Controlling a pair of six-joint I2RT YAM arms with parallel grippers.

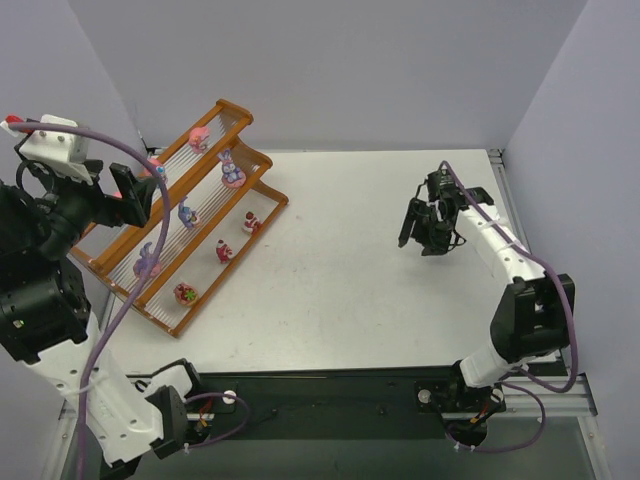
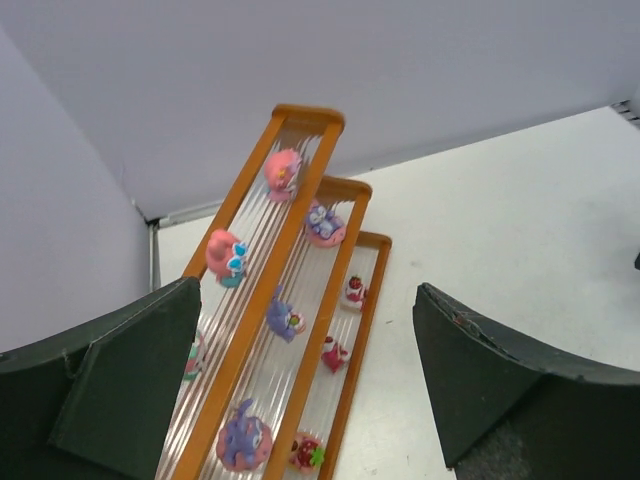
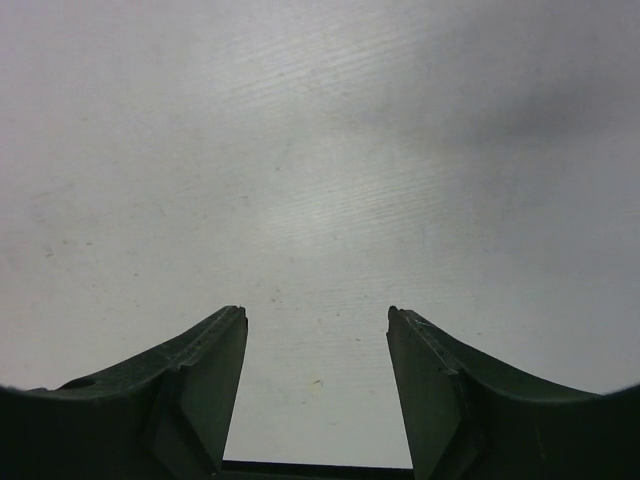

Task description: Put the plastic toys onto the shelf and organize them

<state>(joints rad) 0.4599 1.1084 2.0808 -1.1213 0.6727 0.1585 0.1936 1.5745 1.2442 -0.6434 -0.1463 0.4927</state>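
A: Left pincer (image 2: 305, 295): jaws wide apart, nothing in them, hanging over the upper tier of the shelf (image 1: 232, 105).
B: Toys?
A: plastic toys (image 1: 231, 168) sit on the shelf, spread over all three tiers, none touching.
B: Other arm?
A: right pincer (image 3: 317, 312) is parted, empty, above the bench (image 1: 350, 260), well apart from the shelf.

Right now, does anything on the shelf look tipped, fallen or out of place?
Nothing stands out. The toys sit spread over the three tiers of the shelf, and none lies on the visible table.
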